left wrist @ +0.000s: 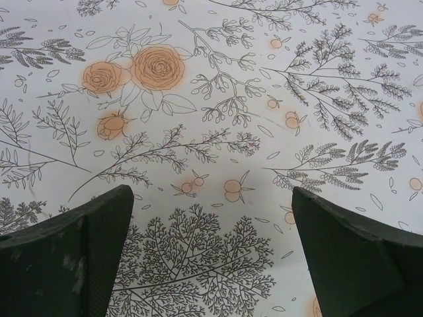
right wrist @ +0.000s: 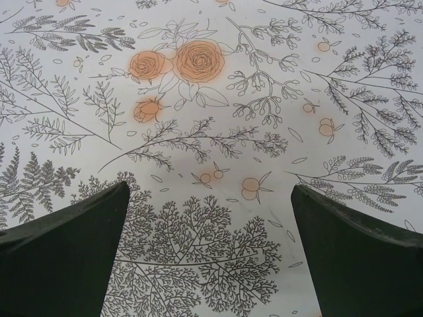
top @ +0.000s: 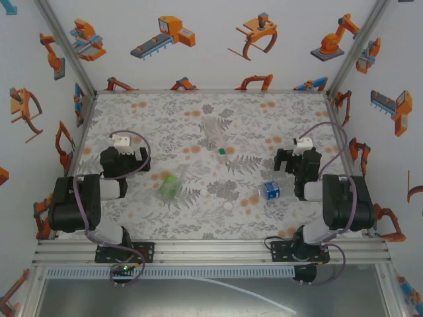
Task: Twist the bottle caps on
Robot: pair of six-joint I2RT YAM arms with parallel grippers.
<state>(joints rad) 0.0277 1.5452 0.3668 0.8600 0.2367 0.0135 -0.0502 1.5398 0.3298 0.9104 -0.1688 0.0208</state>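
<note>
Left gripper (top: 123, 159): mine, at the left of the cloth (top: 158, 112). The jaws are spread wide, with nothing but floral print between them in the wrist view (left wrist: 211, 193).
Green bottle (top: 170, 185): lies on its side, right of my left gripper and apart from it.
Clear bottle (top: 213, 132): at the middle, farther back; I cannot tell if it is upright or lying.
Green cap (top: 222, 151): on the cloth, just in front of the clear bottle.
White cap (top: 228, 206): nearer my bases, between the green bottle and the blue-label bottle.
Blue-label bottle (top: 271, 189): lies just left of my right gripper, not touching it.
Right gripper (top: 297, 161): jaws spread wide and holding nothing, print below (right wrist: 208, 189).
</note>
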